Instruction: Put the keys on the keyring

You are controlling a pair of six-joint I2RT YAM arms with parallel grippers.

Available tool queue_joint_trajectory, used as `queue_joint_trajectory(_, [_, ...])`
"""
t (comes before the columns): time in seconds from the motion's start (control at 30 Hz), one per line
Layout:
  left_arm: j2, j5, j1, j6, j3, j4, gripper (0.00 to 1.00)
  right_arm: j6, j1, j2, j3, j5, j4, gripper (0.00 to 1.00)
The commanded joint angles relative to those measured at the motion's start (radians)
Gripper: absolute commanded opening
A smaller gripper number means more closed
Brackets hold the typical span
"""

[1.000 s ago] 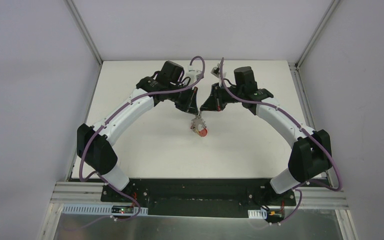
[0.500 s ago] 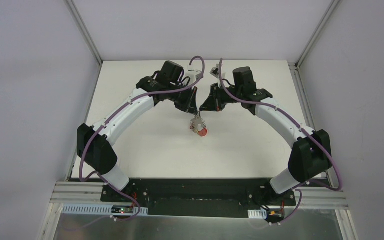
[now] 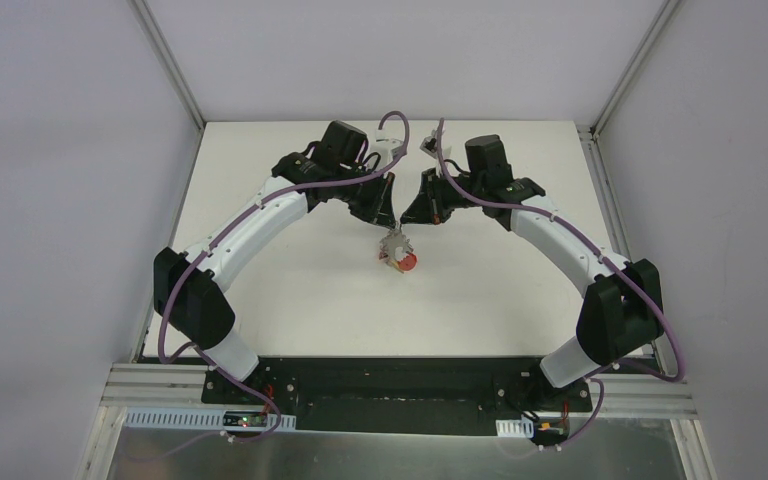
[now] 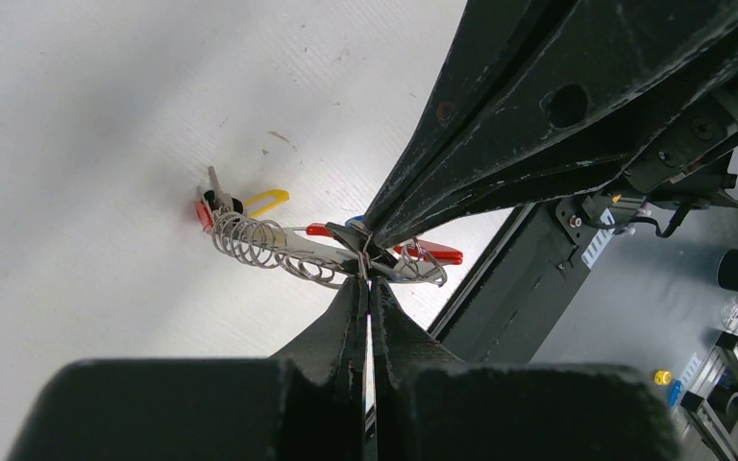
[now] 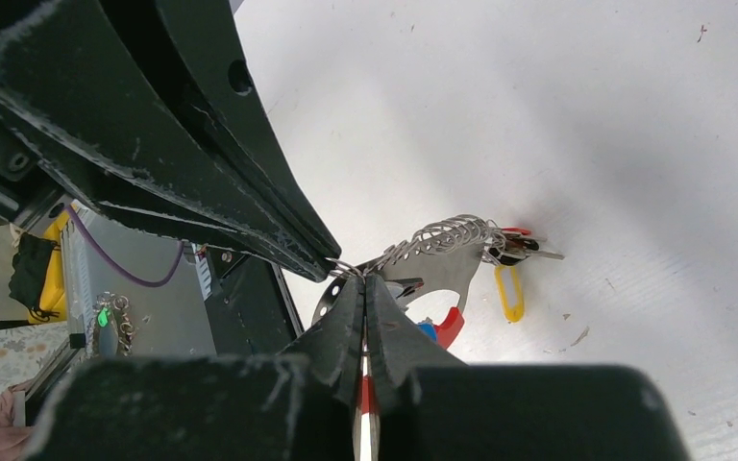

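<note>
A: Where is the keyring?

B: The keyring (image 3: 398, 257) is around the middle of the table (image 3: 290, 300), just under the spot where the 2 arms meet.

A: What is the left gripper doing?

B: The left gripper (image 3: 391, 226) comes in from the left and points down at the keyring. In its wrist view its 2 fingers (image 4: 346, 317) are pressed together with a thin strip of metal in the seam. The tips sit on the keyring's wire end, so it is pinching the keyring.

A: And the right?

B: The right gripper (image 3: 403, 222) mirrors it from the other side, tip to tip with the left. Its fingers (image 5: 341, 322) are also pressed together, with a sliver of metal and a bit of red between them. It pinches the keyring too, at nearly the same spot.

A: How does the keyring lie?

B: From the pinch point it stretches away from both grippers. A grey coil (image 4: 255, 240) runs along it, with a flat metal piece beside that and a red arc (image 5: 450, 327) near the fingers.

A: The keys?

B: The keys (image 4: 213, 204) bunch at the far end of the coil. 1 has a yellow head (image 4: 267, 200), and red and black heads sit next to it. A blue bit (image 5: 428, 332) shows by the red arc.

A: Is it resting on the table?

B: I cannot tell whether the far end touches it.
</note>
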Motion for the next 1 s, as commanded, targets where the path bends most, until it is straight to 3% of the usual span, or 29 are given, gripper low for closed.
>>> queue_joint_trajectory(0.0, [-0.026,0.042,-0.010,-0.007,0.038,0.019,0.00,-0.009,0.006,-0.010,0.007,0.029,0.007,0.00])
queue_joint_trajectory(0.27, [-0.033,0.079,-0.005,0.012,0.031,0.035,0.00,-0.017,0.005,-0.009,-0.008,0.030,0.007,0.00])
queue_joint_trajectory(0.57, [-0.076,0.157,-0.002,0.130,0.010,0.092,0.00,-0.016,0.006,-0.011,-0.045,-0.056,0.045,0.01])
queue_joint_trajectory(0.97, [-0.087,0.337,0.014,0.355,0.001,0.073,0.00,-0.044,-0.075,-0.079,-0.068,-0.260,0.061,0.35])
